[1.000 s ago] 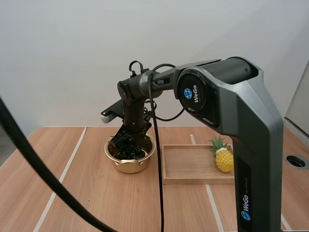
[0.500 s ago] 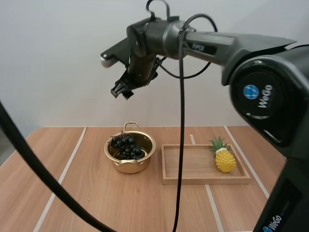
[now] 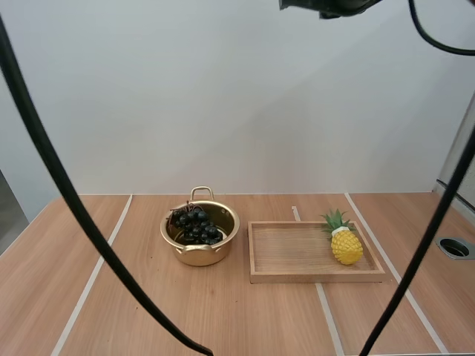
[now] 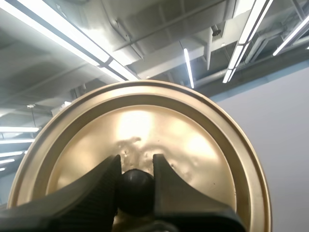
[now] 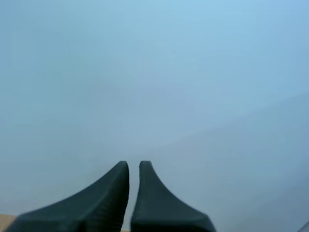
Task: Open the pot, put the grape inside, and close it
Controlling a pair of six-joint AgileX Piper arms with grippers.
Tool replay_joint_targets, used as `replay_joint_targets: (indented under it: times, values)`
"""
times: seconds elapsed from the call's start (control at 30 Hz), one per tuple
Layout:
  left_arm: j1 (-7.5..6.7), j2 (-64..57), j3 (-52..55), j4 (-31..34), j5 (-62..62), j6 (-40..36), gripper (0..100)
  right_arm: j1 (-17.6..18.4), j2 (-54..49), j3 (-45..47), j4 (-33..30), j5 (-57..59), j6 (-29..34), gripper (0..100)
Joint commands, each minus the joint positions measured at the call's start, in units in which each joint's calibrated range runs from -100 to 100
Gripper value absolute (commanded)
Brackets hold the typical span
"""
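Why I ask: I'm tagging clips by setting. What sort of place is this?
Probably a robot test bench, not a kitchen: a wooden table carries a gold pot of grapes and a pineapple on a wooden tray, while the left gripper holds the lid.

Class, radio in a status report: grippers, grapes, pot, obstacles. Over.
Left gripper shut on lid. Right gripper shut, empty. Grapes in open pot. Pineapple apart, on tray.
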Motion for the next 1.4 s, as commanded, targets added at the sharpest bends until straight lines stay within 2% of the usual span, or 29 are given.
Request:
replay_joint_targets:
  times: [0.0,0.13,0.23,0.53,0.9,1.13,1.37]
  values:
    - [0.04,1.78,0.35,-0.42,3.11,-1.34,0,-1.06,-4.97,-0.56,0.0,-1.61,2.32,0]
    - [0.04,4.23,0.35,-4.42,10.73,-1.34,0,-1.06,-9.43,-0.56,-0.12,0.63,2.32,0]
    - [0.04,6.28,1.12,-9.8,19.05,-0.2,0,-1.06,-12.28,-0.56,-0.23,3.42,2.32,0]
    - [0.04,7.36,13.4,-18.64,19.05,3.64,0,-1.06,-19.34,-0.56,-1.46,8.45,2.32,0]
    - [0.04,6.51,34.82,-22.96,19.05,8.33,0,-1.06,-24.01,-0.56,-3.2,10.69,2.32,0]
    - [0.04,3.81,52.45,-25.57,7.03,13.51,0,-1.06,-24.74,-0.56,-3.2,11.1,2.32,0]
    - [0.04,3.7,65.16,-28.91,-4.98,18.6,0,-1.06,-24.74,-0.56,-2.81,14.0,2.32,0]
